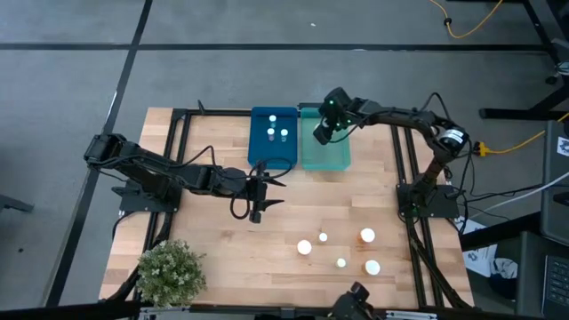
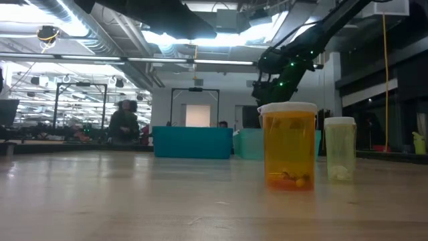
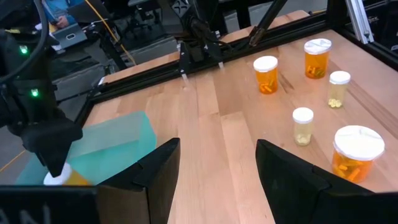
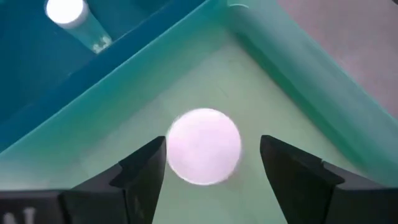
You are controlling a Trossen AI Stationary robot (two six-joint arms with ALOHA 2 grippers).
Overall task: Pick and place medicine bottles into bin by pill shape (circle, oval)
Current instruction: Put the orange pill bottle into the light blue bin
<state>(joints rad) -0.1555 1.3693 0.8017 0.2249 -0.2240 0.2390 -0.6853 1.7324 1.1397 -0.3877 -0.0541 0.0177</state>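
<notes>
Hovering: right end effector (image 4: 208,171) | round white-capped bottle (image 4: 203,146) | translucent teal bin (image 4: 298,87)

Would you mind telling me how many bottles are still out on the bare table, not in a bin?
5, clustered on the table's near right: one, one, one, one and one. None looks hidden; the others are already in the bins.

On the wooden worktop (image 2: 134,194) an amber bottle (image 2: 289,147) with a white cap stands upright, pills at its bottom; just beside it a slimmer pale bottle (image 2: 340,148). Farther back sit a blue bin (image 2: 192,142) and a teal bin (image 2: 249,143), a dark arm (image 2: 301,47) above them
</notes>
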